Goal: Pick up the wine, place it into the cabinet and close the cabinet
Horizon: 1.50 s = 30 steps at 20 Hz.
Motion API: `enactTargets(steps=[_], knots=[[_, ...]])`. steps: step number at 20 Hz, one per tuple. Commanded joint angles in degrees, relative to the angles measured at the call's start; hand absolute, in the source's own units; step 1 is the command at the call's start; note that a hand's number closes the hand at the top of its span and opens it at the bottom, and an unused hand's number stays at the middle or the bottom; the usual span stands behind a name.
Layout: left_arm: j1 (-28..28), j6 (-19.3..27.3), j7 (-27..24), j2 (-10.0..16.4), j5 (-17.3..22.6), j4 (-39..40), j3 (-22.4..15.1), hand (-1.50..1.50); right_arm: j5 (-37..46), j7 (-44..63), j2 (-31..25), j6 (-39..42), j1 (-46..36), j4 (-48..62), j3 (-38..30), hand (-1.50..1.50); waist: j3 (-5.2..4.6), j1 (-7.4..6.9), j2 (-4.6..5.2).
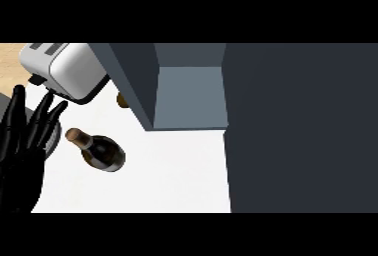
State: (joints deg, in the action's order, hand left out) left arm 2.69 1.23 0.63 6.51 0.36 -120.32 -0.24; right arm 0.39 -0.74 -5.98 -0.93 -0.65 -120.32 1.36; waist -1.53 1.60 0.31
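Note:
A dark wine bottle (pixel 102 151) with a brown cork top stands on the white counter (pixel 177 175), seen from above, left of centre. My left hand (pixel 26 145) rests at the left edge, fingers straight and pointing up, a short gap left of the bottle and not touching it. The dark grey cabinet (pixel 295 125) fills the right half of the view. Its open door (pixel 136 82) is the large dark panel at the right, and a lighter grey inner shelf (pixel 190 97) shows beside it. My right hand does not show.
A silver toaster (pixel 63 70) sits at the upper left on the white counter, just above my left hand. A small brown object (pixel 122 100) peeks out from behind the cabinet's left side wall.

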Motion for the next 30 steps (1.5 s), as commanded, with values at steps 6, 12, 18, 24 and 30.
enactTargets(steps=[6,12,18,24,30], knots=[[4.1,-10.0,-6.4,0.4,-0.6,-1.0,-12.2,-1.5,-7.3,1.7,-1.7,5.9,7.6,-6.7,0.0,-1.5,1.54,-0.96,-0.53],[6.6,-8.4,9.3,-4.3,12.5,-5.5,-16.2,-1.5,-15.3,7.5,-5.7,14.2,13.4,-10.8,3.0,-1.5,1.57,-1.25,-0.5],[12.6,-6.1,13.4,-4.1,10.7,-16.5,-21.7,-1.5,-18.8,15.4,-6.1,13.2,12.9,-17.7,0.8,-1.5,1.54,-1.74,-0.48],[9.0,1.5,17.9,-6.4,3.0,-19.1,-30.2,-1.5,-20.4,21.3,-6.3,11.8,9.8,-21.0,-0.6,-1.5,1.55,-1.65,-0.49],[3.7,-0.1,24.4,-5.0,13.6,-19.5,-16.1,-1.5,-24.3,24.0,-7.4,13.2,11.1,-24.9,-3.9,-1.5,1.54,-1.04,-0.37]])
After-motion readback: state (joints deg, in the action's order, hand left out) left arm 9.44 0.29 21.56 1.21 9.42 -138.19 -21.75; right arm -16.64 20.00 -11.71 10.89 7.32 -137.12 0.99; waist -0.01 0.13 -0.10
